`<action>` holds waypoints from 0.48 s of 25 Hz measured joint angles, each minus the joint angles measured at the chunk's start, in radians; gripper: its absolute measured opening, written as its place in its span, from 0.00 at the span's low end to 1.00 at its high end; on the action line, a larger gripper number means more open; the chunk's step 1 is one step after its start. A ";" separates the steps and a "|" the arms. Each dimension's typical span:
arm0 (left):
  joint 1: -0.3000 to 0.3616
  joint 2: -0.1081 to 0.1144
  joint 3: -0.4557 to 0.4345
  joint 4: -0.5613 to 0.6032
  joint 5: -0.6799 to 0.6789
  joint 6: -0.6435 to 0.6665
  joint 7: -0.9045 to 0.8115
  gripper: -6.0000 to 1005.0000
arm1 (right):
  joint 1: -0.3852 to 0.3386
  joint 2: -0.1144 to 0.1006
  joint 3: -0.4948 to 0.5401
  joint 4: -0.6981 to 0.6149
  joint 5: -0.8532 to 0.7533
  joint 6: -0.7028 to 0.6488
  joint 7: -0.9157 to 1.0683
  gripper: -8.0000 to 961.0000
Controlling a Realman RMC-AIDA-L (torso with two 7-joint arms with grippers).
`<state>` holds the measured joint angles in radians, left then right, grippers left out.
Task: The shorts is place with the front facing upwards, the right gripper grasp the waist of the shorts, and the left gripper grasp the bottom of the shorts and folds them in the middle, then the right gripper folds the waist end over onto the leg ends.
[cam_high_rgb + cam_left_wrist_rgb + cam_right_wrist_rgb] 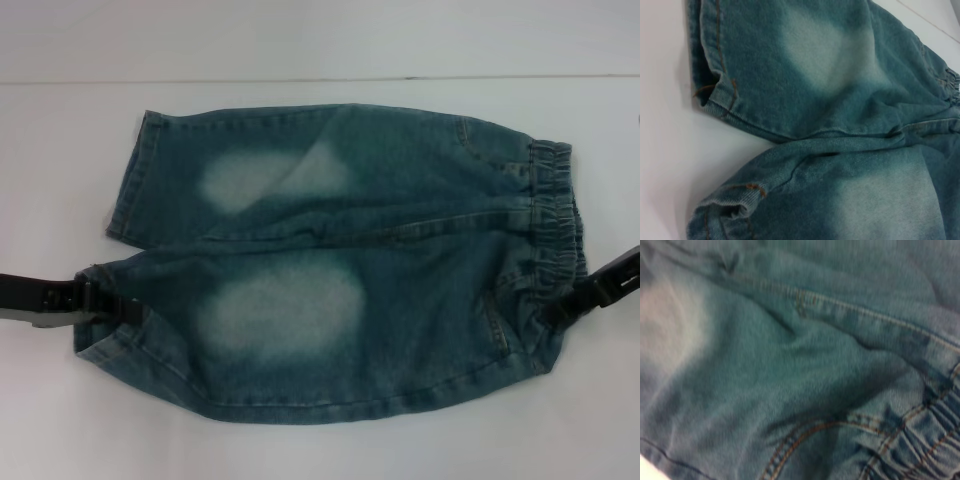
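The blue denim shorts (340, 260) lie flat, front up, with two pale faded patches. The legs point left and the gathered waist (555, 215) is at the right. My left gripper (112, 303) comes in from the left and is shut on the bottom of the shorts at the near leg's hem (100, 335). That hem's tan stitching (732, 187) shows in the left wrist view. My right gripper (562, 305) reaches in from the right and is partly open at the near end of the waist. Creases gather there around the waistband's ruched gathers (920, 440).
The shorts rest on a plain white table (320, 445). Its far edge (300, 80) runs along the top of the head view. White table surface surrounds the shorts on all sides.
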<state>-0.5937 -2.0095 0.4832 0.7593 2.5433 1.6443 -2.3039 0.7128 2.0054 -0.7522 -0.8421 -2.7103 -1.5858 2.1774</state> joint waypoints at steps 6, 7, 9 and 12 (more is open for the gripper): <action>-0.001 0.000 0.000 -0.004 0.000 -0.001 0.001 0.05 | -0.004 -0.010 0.001 0.000 0.025 0.003 -0.001 0.59; -0.001 0.000 -0.001 -0.004 0.000 -0.001 0.001 0.05 | -0.004 -0.010 0.001 0.000 0.025 0.003 -0.001 0.58; -0.001 0.000 -0.002 -0.004 0.000 -0.003 0.001 0.05 | -0.004 -0.010 0.000 0.000 0.025 0.003 -0.006 0.56; 0.000 0.000 -0.002 -0.005 0.000 -0.004 0.001 0.05 | -0.004 -0.007 0.001 0.000 0.025 -0.001 -0.022 0.54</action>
<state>-0.5938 -2.0095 0.4812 0.7547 2.5434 1.6402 -2.3025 0.7086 1.9981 -0.7512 -0.8421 -2.6849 -1.5865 2.1555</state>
